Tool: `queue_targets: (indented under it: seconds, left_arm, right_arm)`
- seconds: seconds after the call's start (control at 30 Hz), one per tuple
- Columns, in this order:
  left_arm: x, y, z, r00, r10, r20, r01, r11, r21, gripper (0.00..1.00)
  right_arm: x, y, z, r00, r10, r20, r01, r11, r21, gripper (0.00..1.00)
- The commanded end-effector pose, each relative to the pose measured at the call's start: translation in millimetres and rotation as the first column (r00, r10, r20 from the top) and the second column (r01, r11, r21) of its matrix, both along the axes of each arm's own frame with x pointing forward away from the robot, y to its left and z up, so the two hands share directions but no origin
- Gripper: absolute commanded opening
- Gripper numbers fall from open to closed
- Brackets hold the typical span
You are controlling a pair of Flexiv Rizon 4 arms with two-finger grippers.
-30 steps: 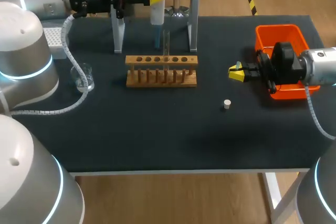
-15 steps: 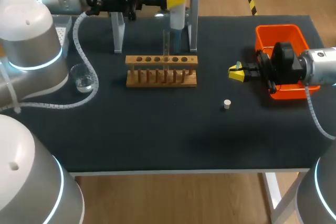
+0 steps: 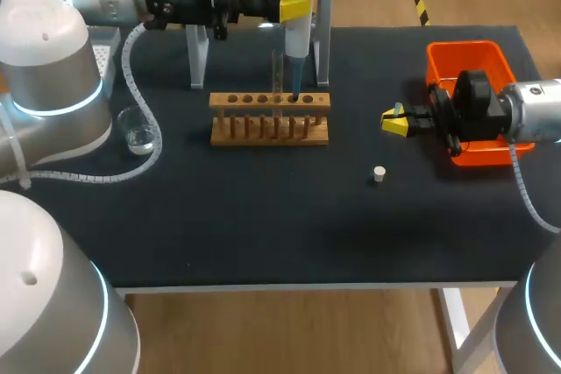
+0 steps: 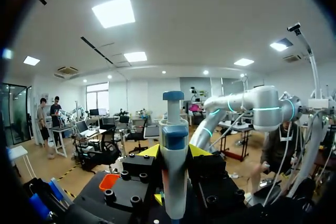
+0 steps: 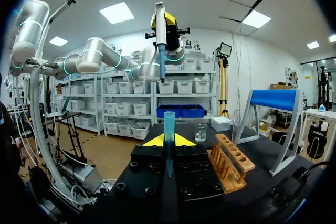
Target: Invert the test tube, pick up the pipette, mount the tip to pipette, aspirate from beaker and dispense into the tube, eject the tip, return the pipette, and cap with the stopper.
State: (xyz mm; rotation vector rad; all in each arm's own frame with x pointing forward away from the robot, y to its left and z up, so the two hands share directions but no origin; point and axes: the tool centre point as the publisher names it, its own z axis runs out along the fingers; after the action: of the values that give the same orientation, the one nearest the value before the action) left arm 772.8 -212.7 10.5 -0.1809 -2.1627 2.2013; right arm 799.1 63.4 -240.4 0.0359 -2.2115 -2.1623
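Here, black table with rack; left claw tight on pipette, right claw tight on blue tip.

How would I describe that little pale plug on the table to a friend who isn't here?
On the black table, find the wooden rack and the orange bin; look between them, nearer the front edge. The plug stands alone there: a whitish stub, the smallest thing around.
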Motion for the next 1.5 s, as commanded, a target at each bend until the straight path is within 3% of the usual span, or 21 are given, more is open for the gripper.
queue_targets:
  seconds: [0.03, 1.27, 1.5]
  left_arm:
    - [2.8, 5.8, 0.0, 1.0, -0.011, 0.001, 0.011, 1.0, 0.005, 0.0]
    - [3.7, 9.4, 2.1, 1.0, -0.012, 0.004, 0.011, 1.0, 0.023, 0.0]
    - [3.7, 9.4, 2.1, 1.0, -0.012, 0.004, 0.011, 1.0, 0.023, 0.0]
  right_arm:
    - [-0.6, -0.3, 0.0, 1.0, -0.001, 0.001, 0.001, 1.0, -0.001, 0.0]
    - [-0.6, -0.3, 0.0, 1.0, -0.001, 0.001, 0.001, 1.0, -0.001, 0.0]
    - [-4.8, 23.9, 2.2, 1.0, 0.011, 0.008, -0.011, 1.0, -0.013, 0.0]
